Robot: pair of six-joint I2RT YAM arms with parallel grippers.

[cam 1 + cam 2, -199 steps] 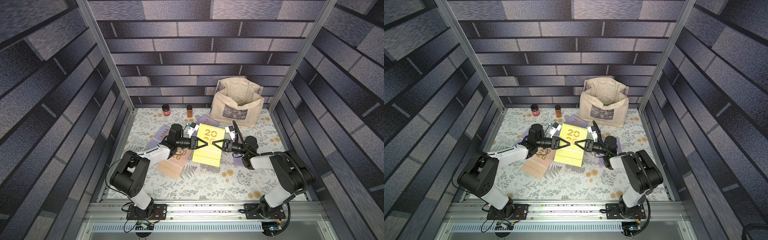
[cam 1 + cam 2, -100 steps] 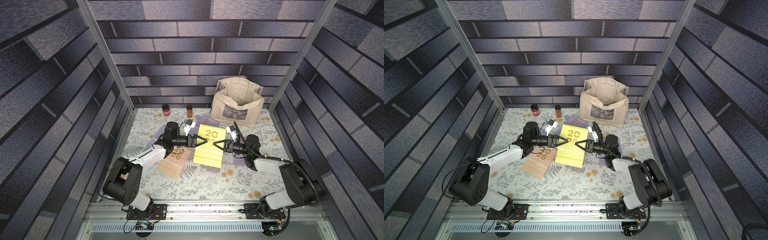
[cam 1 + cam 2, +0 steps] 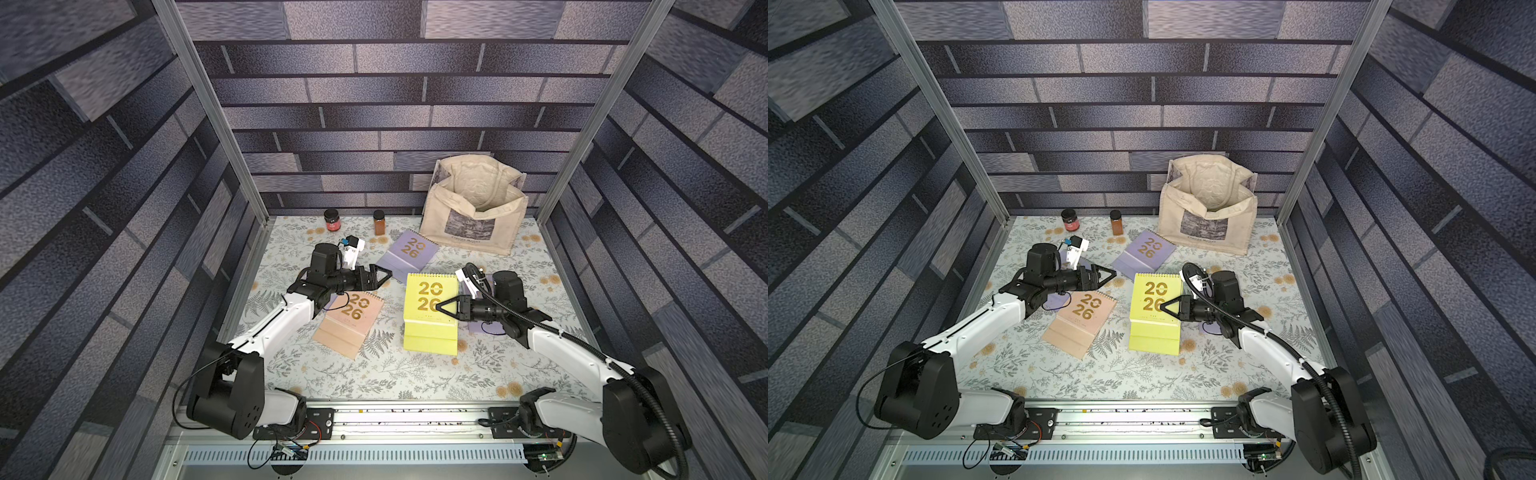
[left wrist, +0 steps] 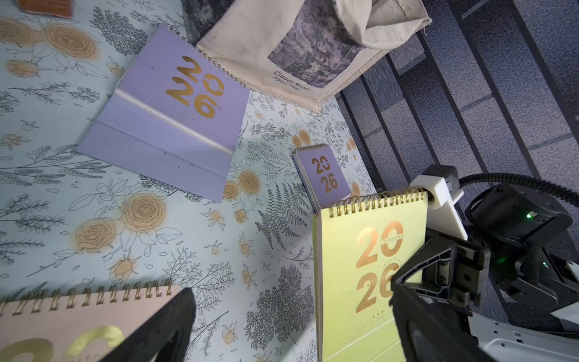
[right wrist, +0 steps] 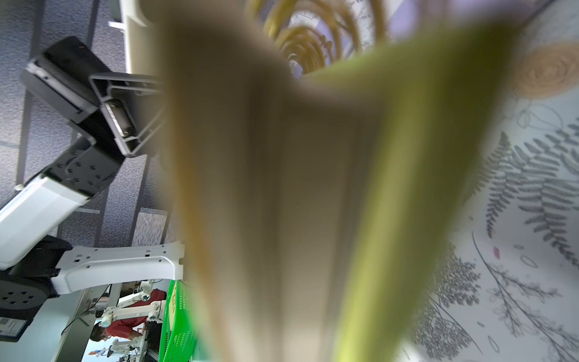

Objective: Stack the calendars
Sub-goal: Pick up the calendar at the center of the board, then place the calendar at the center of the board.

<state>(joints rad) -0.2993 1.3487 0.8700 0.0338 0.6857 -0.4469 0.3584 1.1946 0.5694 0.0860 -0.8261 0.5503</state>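
Right wrist view: filled w/ a blurred yellow-green cal (image 5: 407, 156) seen edge-on, so close to the lens that it prob. sits between the jaws. In both top views, right pincer (image 3: 439, 308) clenched on that cal's side edge, approx. mid-length, tips over the gold "26". Looks raised off the cloth (image 3: 374, 374) on the gripped side; can't tell whether the far edge touches down.

Left pincer (image 3: 382, 279) released, jaws wide, nothing between them. Hovers apart from the yellow-green cal, w/ a gap of bare cloth between. Peach cal (image 3: 345, 328) flat just below and beside it, one corner under the left arm (image 3: 278, 324).

Progress: early. No stack visible, no cal lying on another.
- Lilac cal (image 3: 409, 255): flat, just beyond left pincer's tips, near the tote (image 3: 473, 224).
- 2nd lilac (image 4: 326, 175): behind right pincer, under that wrist, just beside the held cal.
- 3rd lilac (image 3: 1054, 302): only a sliver under the left arm, mostly hidden.

Left to do, as a judgement: choose a base, set the yellow-green cal square on it, then bring over the other three one by one. Closest bases to right pincer are the 2nd lilac under its own wrist or the peach cal across the gap.
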